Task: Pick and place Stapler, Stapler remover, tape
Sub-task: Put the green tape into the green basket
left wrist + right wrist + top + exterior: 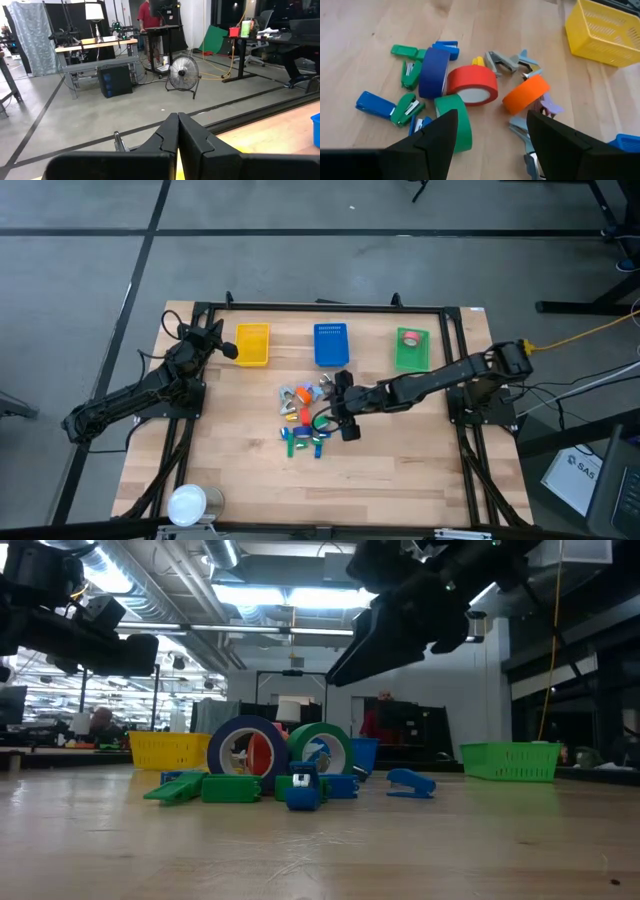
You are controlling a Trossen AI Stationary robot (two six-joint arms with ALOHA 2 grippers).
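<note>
- Tape rolls lie in a heap with the small staplers and staple removers at the table's middle: the green roll, red roll, blue roll and orange roll stand on edge, touching or just beside one another.
- The right gripper hangs above the heap with its fingers spread wide and nothing between them.
- In the right wrist view the green roll sits just ahead of one finger, the red roll beyond the gap, so a short drop forward would likely straddle one.
- The left gripper, fingers pressed together, waits by the yellow basket, well apart from the heap; the right arm is far nearer.
</note>
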